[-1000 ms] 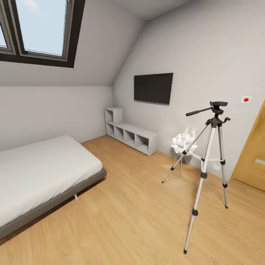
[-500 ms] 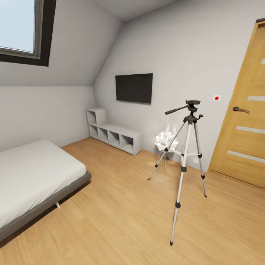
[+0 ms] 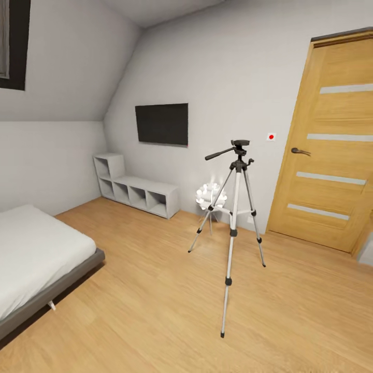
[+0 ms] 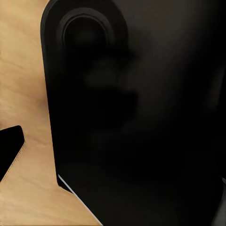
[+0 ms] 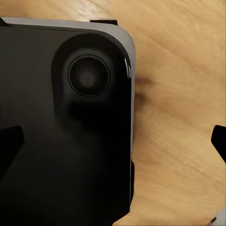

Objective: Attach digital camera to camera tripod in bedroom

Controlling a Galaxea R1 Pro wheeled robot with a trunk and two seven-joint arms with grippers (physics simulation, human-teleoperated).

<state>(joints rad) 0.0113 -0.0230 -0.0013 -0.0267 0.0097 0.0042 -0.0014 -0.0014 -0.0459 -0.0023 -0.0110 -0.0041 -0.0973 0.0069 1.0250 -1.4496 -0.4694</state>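
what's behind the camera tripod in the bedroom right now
Behind the camera tripod a small white lamp-like ornament stands by the pale grey wall, partly covered by a tripod leg. Above it is a small white wall plate with a red dot; the wooden door is to the right.

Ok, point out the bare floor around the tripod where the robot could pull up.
The widest bare floor lies between the bed and the tripod, running toward the viewer. Another open strip sits between the tripod and the door. It is tighter behind the tripod, where a small white lamp stands near the wall beside the shelves.
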